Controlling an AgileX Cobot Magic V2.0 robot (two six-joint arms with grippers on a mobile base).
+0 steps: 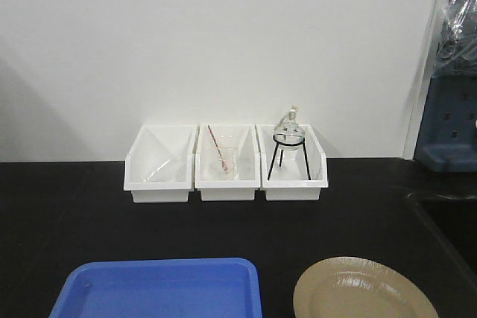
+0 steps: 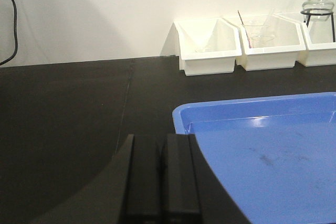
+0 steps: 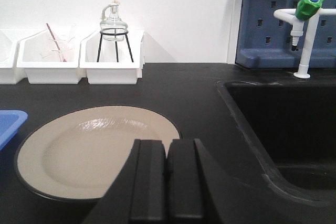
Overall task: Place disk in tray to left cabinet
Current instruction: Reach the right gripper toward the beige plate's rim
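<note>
the left gripper [image 2: 161,182] and right gripper [image 3: 167,182] are seen pressed closed, nothing held. just beyond the right one the disk [image 3: 94,150] is laid flat on the counter [image 1: 358,206], beside the empty tray [image 2: 262,150], not touching. no step is judged done: the disk is yet to be trayed, and the cabinet is not shown. farther back white bins [image 1: 227,165] are lined up. no writing can be read.
</note>
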